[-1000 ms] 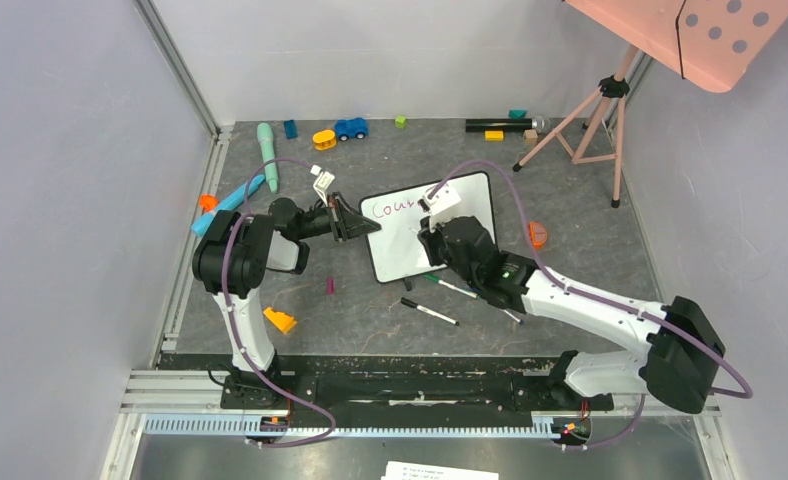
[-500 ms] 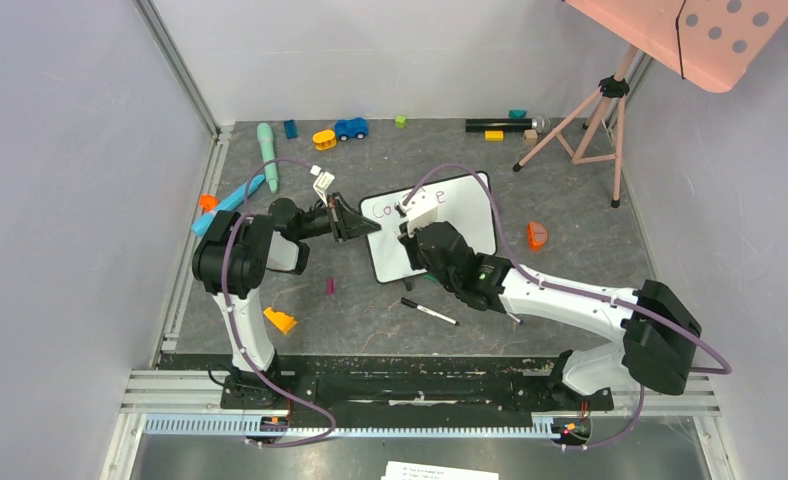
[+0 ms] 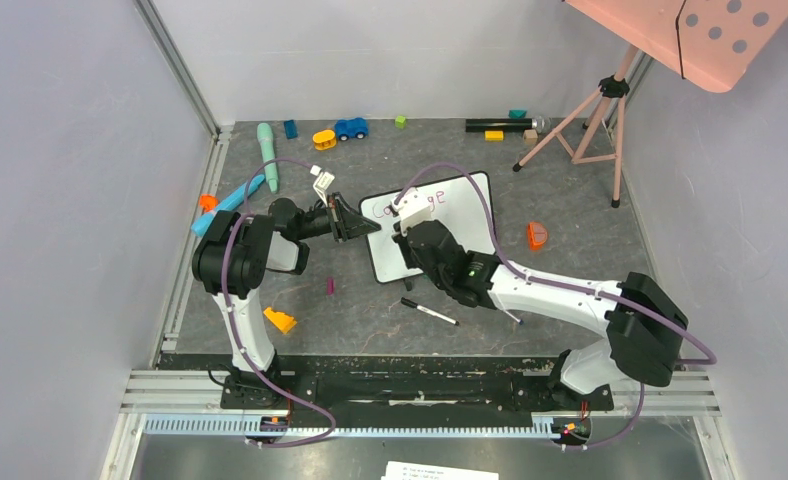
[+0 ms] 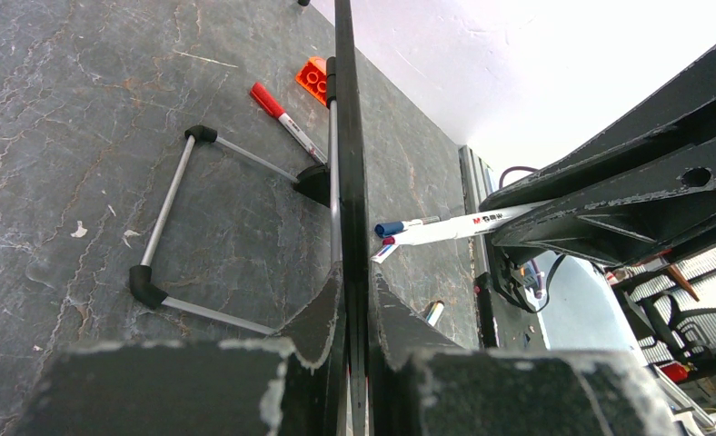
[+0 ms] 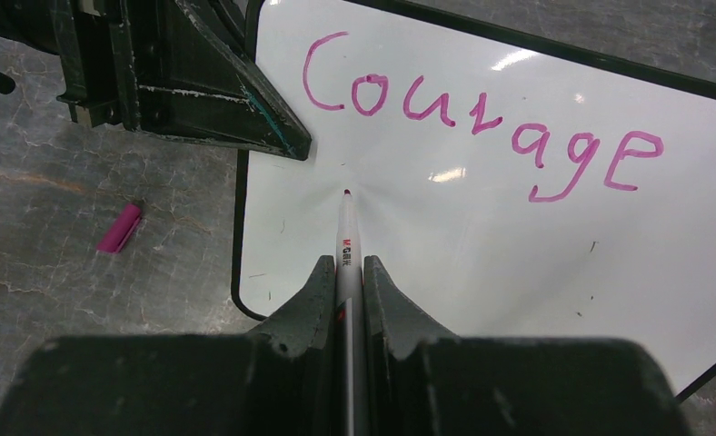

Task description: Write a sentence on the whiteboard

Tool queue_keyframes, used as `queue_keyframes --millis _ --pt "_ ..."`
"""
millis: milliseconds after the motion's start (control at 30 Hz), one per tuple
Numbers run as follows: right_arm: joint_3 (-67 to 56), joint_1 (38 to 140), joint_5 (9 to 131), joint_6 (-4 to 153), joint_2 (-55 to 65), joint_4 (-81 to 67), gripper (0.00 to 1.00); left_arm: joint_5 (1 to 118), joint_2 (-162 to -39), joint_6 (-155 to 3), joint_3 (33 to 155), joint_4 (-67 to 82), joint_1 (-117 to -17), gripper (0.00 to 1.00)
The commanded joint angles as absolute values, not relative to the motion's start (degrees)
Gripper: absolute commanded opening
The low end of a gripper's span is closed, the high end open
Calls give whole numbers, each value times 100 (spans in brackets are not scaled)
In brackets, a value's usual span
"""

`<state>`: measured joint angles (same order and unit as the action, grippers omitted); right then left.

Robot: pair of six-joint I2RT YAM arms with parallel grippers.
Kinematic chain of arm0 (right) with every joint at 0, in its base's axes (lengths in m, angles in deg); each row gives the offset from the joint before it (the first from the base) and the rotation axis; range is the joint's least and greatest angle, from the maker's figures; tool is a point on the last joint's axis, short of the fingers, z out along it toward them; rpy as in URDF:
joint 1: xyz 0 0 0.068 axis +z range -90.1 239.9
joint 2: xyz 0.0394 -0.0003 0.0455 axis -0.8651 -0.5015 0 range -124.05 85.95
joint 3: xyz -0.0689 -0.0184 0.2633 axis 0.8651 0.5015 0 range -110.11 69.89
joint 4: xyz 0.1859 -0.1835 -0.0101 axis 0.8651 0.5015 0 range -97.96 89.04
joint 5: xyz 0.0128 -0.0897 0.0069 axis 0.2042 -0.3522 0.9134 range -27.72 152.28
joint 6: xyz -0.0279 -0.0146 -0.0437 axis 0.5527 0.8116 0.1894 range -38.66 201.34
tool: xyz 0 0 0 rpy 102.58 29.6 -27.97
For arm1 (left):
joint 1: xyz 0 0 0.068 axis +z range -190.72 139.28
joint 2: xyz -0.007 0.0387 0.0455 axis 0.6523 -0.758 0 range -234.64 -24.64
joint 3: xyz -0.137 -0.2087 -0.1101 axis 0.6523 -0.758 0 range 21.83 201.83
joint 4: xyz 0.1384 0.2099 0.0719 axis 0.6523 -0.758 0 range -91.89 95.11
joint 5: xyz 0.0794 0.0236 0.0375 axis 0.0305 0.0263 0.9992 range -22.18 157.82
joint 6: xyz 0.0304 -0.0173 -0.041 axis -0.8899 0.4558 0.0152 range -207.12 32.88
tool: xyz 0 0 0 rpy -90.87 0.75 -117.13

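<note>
Pressing too hard could smear the stroke or push the whiteboard [image 5: 518,245] out of the left claw [image 4: 355,289], which pinches its left edge shut. The right claw [image 5: 346,269] is clamped tight on a marker [image 5: 346,238], whose tip hovers just off the board under the sentence [image 5: 482,123], so far only "Courage".
</note>
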<state>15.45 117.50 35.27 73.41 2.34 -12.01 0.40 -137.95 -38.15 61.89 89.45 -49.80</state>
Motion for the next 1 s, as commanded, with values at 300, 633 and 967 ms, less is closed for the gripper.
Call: queue_keyframes --millis 300,633,967 --pt "1104 11781 3427 7380 -29 -1413 0 1 -13602 -3928 6179 9432 -4994 2" --pt "1041 11782 3332 7402 -187 -1381 0 6 -13615 -3917 6182 9432 -4999 2" --pt "998 11782 3107 7441 -229 -1207 0 14 -13608 -3921 6174 9432 -4997 2"
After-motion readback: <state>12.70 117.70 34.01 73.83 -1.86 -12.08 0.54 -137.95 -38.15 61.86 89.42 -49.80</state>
